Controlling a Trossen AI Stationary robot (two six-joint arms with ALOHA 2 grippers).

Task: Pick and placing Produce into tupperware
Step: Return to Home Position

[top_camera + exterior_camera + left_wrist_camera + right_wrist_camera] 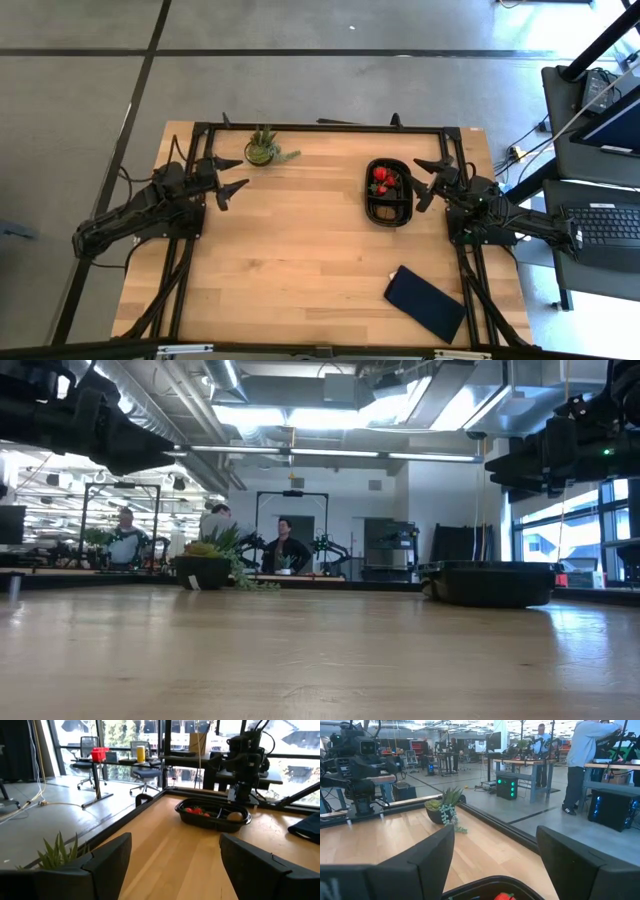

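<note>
Produce [381, 180] sits in the tupperware [388, 213], just ahead of the nearer right gripper [421, 185], fingers spread and empty. The left gripper [233, 178], equally open, hangs well apart across the table [300, 260].

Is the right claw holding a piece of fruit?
No, the right claw is open and empty, at the edge of the tupperware.

A light butcher-block wooden table [300, 240] carries three things. A small green potted plant [262, 150] stands near its far edge, a glossy black rounded-rectangular shallow container [388, 212] sits toward the right, and a flat dark-blue rectangle [426, 303] lies askew near the front right corner.
</note>
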